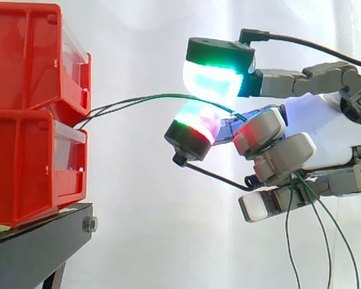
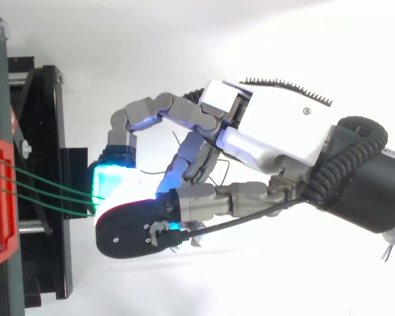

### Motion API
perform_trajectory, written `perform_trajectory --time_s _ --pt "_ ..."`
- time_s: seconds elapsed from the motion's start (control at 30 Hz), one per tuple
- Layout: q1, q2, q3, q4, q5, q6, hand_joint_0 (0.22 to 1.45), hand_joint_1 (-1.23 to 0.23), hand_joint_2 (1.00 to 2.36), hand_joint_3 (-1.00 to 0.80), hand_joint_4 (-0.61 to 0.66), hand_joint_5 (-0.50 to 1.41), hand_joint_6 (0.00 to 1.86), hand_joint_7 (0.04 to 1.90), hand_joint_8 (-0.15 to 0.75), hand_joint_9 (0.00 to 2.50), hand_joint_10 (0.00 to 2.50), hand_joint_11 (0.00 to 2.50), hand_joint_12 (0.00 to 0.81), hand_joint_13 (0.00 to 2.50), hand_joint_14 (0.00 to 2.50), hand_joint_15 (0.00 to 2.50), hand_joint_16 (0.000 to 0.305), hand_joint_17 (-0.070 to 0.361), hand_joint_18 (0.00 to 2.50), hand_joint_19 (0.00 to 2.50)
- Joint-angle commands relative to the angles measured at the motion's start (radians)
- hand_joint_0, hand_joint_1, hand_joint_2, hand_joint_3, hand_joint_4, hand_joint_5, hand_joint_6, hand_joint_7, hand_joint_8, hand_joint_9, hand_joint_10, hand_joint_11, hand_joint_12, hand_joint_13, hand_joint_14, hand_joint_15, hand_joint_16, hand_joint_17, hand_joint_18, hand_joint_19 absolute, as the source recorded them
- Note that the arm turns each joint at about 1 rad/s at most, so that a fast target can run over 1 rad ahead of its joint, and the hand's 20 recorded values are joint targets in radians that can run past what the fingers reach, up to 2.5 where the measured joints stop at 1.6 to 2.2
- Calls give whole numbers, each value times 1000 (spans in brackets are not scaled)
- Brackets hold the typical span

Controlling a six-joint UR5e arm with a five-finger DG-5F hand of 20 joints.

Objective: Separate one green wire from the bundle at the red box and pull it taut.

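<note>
Two red boxes are stacked at the left on a black stand, and the front rim of a red box shows in the top view. A bundle of thin green wires leaves the gap between the boxes and runs right to my hand. From above, three green wires fan out from the box toward the glowing pads. The hand is shut on the wires, which pass between an upper cyan-green fingertip and a lower red-green one. Loose wire ends hang below the palm.
The black stand carries the boxes, and its frame lies just left of the fingertips in the top view. A white curtain hangs behind. Open air lies under the wires, between the boxes and the hand.
</note>
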Motion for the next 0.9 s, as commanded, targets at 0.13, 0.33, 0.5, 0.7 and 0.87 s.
perform_trajectory --time_s 0.13,0.33,0.5,0.7,0.87 --pt "0 0 0 0 0 0 582 -671 1006 -95 28 -133 881 1145 315 1527 23 1012 447 1600 23 1099 68 153 1111 583" --pt "0 0 0 0 0 0 580 -606 1001 -74 40 -126 857 1114 321 1541 23 1002 452 1607 23 1086 71 160 1128 568" --pt "0 0 0 -2 0 0 586 -578 1015 -69 61 -115 818 1097 321 1554 25 953 451 1609 23 1070 71 160 1126 570" --pt "0 0 0 -5 0 0 590 -681 1000 -21 89 -132 825 1092 327 1497 19 994 451 1590 23 1083 72 162 1124 567" --pt "0 0 0 -5 0 0 607 -792 1014 -53 65 -164 868 1065 295 1377 22 1040 410 1508 24 1114 63 142 1026 614"
